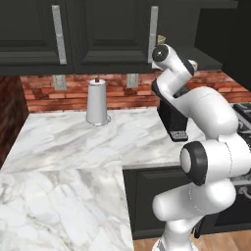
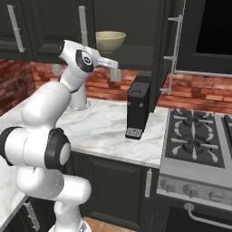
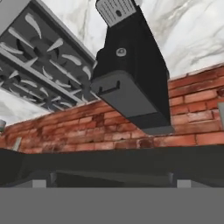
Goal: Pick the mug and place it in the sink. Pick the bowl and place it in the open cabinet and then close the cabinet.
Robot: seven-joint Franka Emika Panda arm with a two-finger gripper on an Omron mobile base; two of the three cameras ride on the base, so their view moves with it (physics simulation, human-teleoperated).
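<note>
We see the bowl sitting on the shelf of the open cabinet, so we judge the placing step done. The end effector hangs just below the shelf edge, jaws spread wide, nothing between them. The hand view looks upside down at the brick wall and a black appliance on the bench. The cabinet door stands swung out to the right. Next, we reckon, comes pulling clear, then pushing that door shut.
</note>
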